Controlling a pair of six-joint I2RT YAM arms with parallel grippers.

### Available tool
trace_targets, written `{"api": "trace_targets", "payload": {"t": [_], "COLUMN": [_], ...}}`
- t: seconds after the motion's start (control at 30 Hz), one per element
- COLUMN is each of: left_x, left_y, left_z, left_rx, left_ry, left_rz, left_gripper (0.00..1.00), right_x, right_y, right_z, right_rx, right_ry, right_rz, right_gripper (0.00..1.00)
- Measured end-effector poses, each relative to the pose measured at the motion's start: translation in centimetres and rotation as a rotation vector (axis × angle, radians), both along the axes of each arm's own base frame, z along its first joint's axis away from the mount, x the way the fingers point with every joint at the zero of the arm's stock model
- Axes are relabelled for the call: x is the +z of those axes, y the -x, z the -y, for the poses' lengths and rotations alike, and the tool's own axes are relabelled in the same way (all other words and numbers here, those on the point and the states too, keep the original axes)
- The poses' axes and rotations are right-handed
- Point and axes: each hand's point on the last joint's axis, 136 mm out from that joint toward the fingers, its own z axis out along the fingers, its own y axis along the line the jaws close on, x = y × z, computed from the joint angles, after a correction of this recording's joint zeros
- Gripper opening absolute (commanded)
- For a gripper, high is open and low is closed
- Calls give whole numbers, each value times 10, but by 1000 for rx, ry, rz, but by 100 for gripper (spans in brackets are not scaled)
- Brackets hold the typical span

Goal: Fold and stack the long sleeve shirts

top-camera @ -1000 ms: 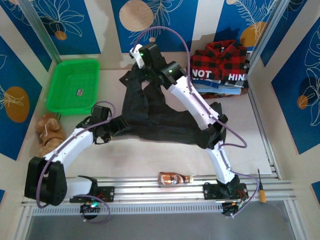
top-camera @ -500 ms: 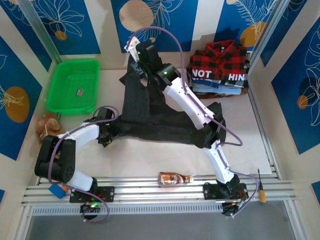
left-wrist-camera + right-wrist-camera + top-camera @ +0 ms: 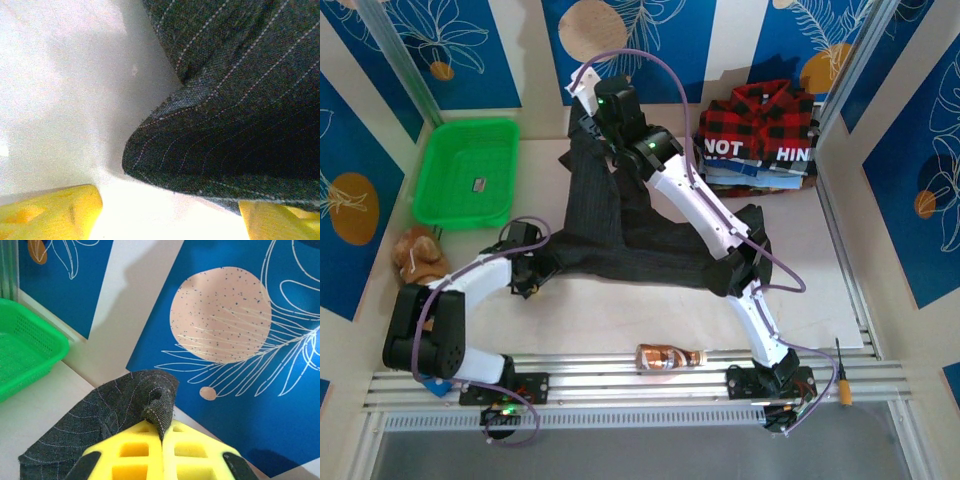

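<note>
Charcoal shirt [image 3: 605, 210]: one. Plaid shirt [image 3: 760, 115]: one, maybe more. Basket [image 3: 470, 124]: one.

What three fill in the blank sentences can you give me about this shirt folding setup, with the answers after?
1. The right gripper is ____ on a fold of the charcoal pinstriped shirt.
2. The left gripper stands ____ at that shirt's edge.
3. The plastic basket at the far left is ____ in colour.
Missing words: shut; open; green.

The charcoal shirt [image 3: 240, 125] is matt woven cloth, the table [image 3: 60, 100] smooth white, the basket [image 3: 35, 355] glossy plastic.
</note>
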Motion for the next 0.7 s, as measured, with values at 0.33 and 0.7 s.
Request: {"api": "trace_targets", "payload": {"t": [0.33, 0.7], "left_x": [4, -4], "left_y": [25, 50], "left_z": [-12, -22], "left_rx": [25, 62], "left_ry": [-20, -28], "left_rz": [-67, -141], "left_gripper": [79, 80], "right_x": [-28, -36], "right_y": [8, -28], "right_z": [-3, 55], "right_rx": [68, -104], "right_ry": [40, 9], "right_rz": [-92, -133], "right_gripper": [5, 5]}}
